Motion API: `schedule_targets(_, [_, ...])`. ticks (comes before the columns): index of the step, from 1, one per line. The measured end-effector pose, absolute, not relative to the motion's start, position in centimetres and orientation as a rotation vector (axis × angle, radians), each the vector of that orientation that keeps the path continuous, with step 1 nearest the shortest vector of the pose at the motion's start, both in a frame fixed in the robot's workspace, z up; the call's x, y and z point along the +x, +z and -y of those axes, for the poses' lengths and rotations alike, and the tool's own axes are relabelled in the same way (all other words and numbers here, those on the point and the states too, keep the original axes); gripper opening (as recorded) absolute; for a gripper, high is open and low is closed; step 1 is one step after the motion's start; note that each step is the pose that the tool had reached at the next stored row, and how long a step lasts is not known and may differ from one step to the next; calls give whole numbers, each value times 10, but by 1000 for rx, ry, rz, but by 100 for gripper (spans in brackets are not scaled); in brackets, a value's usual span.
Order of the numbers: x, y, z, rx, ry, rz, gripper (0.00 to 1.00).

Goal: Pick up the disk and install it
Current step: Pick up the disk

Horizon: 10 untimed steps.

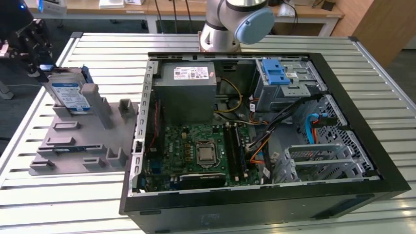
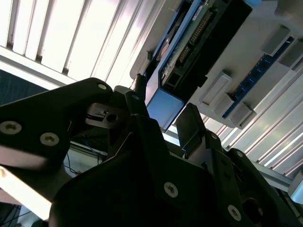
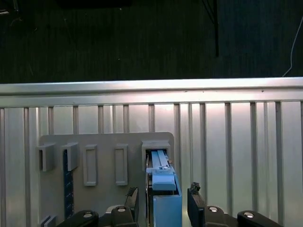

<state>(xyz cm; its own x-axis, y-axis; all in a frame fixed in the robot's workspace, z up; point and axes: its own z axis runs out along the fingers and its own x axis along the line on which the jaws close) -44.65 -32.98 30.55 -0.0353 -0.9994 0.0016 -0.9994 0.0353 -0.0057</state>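
- State: gripper (image 3: 163, 195) released. In the first wrist view its fingers (image 3: 195, 201) stand spread either side of the disk (image 3: 165, 213), with a slim gap on each side and no clamp.
- The disk is edge-on there, blue rail (image 3: 163, 177) toward the camera. Part of the disk is cut by the picture edge, and the finger bases are cut too.
- Exterior view: the disk (image 1: 70, 96) stands upright in a slot of the grey holder (image 1: 78, 139), at the exterior view's left. Its label faces the camera and its bottom edge is hidden in the slot.
- In the exterior view the gripper is dark on a dark background near the disk's top, partly cut by the frame edge. The fingers are hard to make out there.
- Second wrist view: the gripper body blocks much of the picture. Past it the disk (image 2: 199, 42) shows its circuit board side, with the blue rail end between the fingers.
- The holder sits on the slatted table (image 1: 65, 204) and has several slots. A thin blue strip (image 3: 67, 184) stands in one; I cannot tell what it is.
- An open PC case (image 1: 260, 207) lies just beside the holder, on the exterior view's right.
- Inside the case are a grey box (image 1: 188, 90), a motherboard (image 1: 195, 146), a drive cage (image 1: 293, 87) with a blue latch (image 1: 278, 75), and cables.
- The case wall stands between the holder and the drive cage.
- The arm (image 1: 234, 19) rises behind the case, its upper part cut off.
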Motion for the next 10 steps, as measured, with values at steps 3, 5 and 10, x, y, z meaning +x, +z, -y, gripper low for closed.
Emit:
schedule_targets(3, [-447,302,330,-2180,-8,-2258,53])
schedule_targets(5, [-447,300,330,-2181,-6,-2260,53])
schedule_targets(10, [-446,296,330,-2174,-9,-2270,53])
